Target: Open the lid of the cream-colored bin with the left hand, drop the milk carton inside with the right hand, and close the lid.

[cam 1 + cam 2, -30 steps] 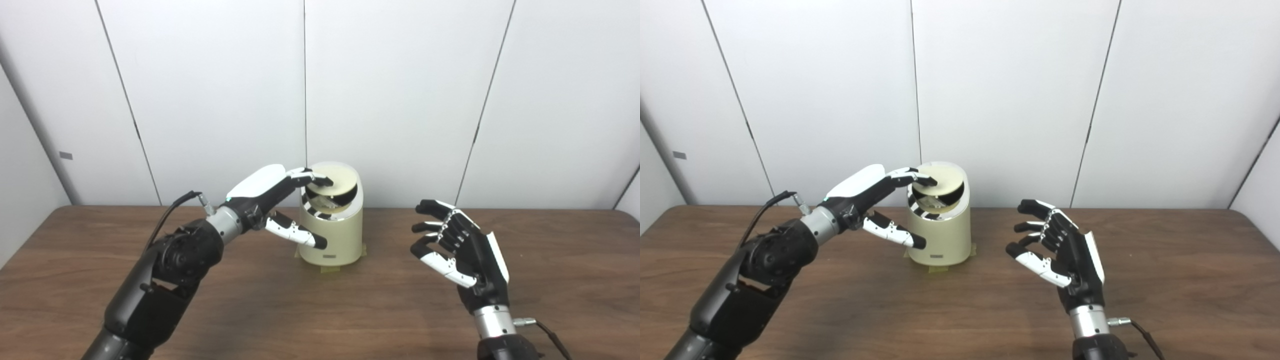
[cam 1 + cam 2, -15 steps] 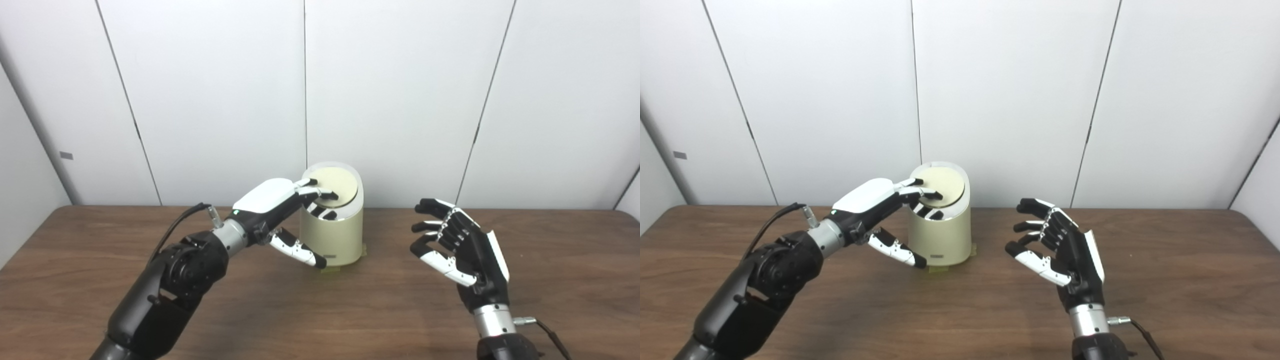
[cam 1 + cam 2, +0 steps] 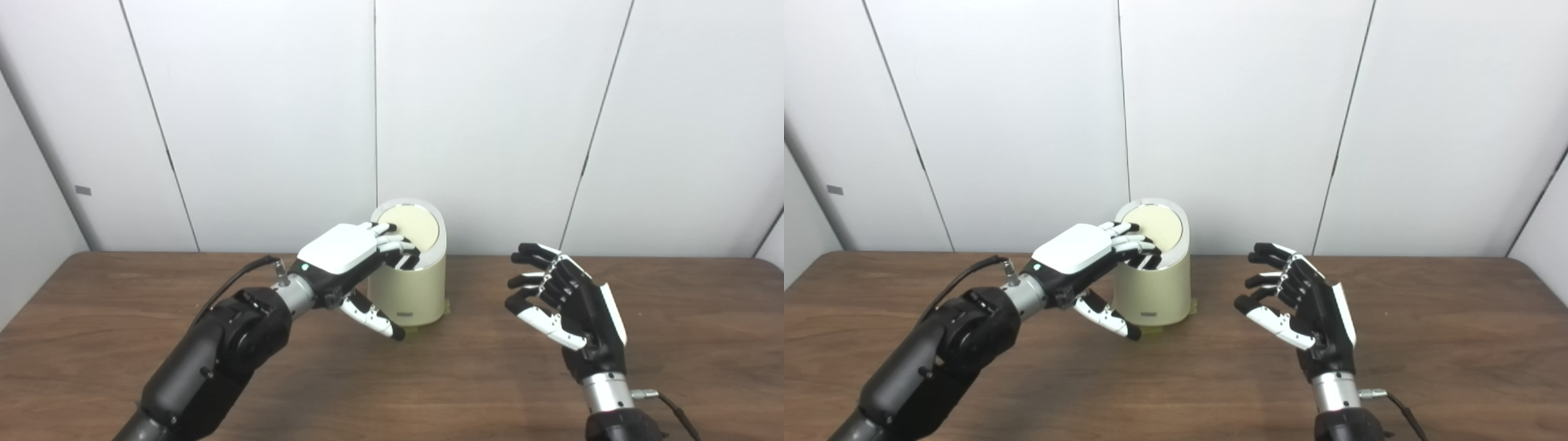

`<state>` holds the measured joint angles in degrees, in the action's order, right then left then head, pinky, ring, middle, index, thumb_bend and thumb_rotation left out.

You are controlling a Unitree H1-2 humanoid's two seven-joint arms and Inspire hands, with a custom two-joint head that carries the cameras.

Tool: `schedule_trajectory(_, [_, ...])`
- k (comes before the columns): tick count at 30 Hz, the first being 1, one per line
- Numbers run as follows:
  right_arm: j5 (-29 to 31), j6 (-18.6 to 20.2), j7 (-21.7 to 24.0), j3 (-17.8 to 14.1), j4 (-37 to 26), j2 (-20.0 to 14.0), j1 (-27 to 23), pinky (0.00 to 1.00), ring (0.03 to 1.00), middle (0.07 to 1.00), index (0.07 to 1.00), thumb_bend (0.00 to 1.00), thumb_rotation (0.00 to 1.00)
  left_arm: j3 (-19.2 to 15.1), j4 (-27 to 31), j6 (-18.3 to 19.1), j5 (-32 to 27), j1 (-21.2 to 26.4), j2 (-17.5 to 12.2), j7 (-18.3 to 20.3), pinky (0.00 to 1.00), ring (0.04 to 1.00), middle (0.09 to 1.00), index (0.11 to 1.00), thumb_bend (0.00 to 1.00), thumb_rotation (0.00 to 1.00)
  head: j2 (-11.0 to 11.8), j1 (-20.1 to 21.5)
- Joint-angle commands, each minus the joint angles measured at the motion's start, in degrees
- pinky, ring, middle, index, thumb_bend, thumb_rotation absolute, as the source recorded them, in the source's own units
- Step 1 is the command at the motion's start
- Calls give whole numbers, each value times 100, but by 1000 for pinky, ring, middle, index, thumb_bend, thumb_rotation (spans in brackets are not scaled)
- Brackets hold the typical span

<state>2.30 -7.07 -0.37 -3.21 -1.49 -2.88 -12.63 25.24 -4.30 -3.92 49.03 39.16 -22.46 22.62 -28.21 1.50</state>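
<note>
The cream-colored bin (image 3: 411,288) stands upright at the back middle of the wooden table, on a patch of tape. Its round lid (image 3: 412,226) lies down flat in the silver rim. My left hand (image 3: 352,257) rests on the lid's near-left edge, fingers (image 3: 392,240) spread on top, thumb hanging down in front of the bin wall; it grips nothing. My right hand (image 3: 566,309) hovers to the right of the bin, open, palm toward the bin, holding nothing. No milk carton is visible in either view.
The brown wooden table (image 3: 429,380) stretches wide on both sides. White wall panels (image 3: 490,122) stand close behind the bin. A cable runs from each wrist.
The lid has gone from tilted up and open to lying flat. My left hand has dropped lower with it. The right hand has stayed almost still.
</note>
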Motion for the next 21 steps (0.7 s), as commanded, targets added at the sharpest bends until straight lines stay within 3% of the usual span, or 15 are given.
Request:
schedule_trajectory(1, [33,-130,-24,-45,-132,-3,-174,434,545,686,678,665,305,77,56,326,351,124,-142,391,1000,984,782,771,971,450,-5,4])
schedule_trajectory(5, [20,-113,-47,-49,-159,10,-170,436,541,688,680,642,286,141,121,594,545,149,-153,718,1000,959,764,739,996,456,-10,1])
schedule_trajectory(10, [26,-109,-36,-41,-173,6,-159,436,544,693,681,647,301,82,263,586,475,91,-174,625,1000,935,756,729,999,488,-7,1])
schedule_trajectory(13, [39,-138,-45,-48,-158,17,-160,429,534,683,678,624,267,-96,381,404,371,-24,-139,95,1000,922,758,748,952,462,10,-6])
schedule_trajectory(17, [43,-193,-44,-62,-82,4,-170,432,534,682,680,621,264,-636,390,-90,-144,-238,80,-1040,1000,936,817,821,842,394,32,-22])
schedule_trajectory(21, [20,-222,-43,-73,-22,-15,-178,430,538,689,681,621,262,-1296,488,-364,-1152,-419,316,-1367,1000,994,919,925,747,387,43,-38])
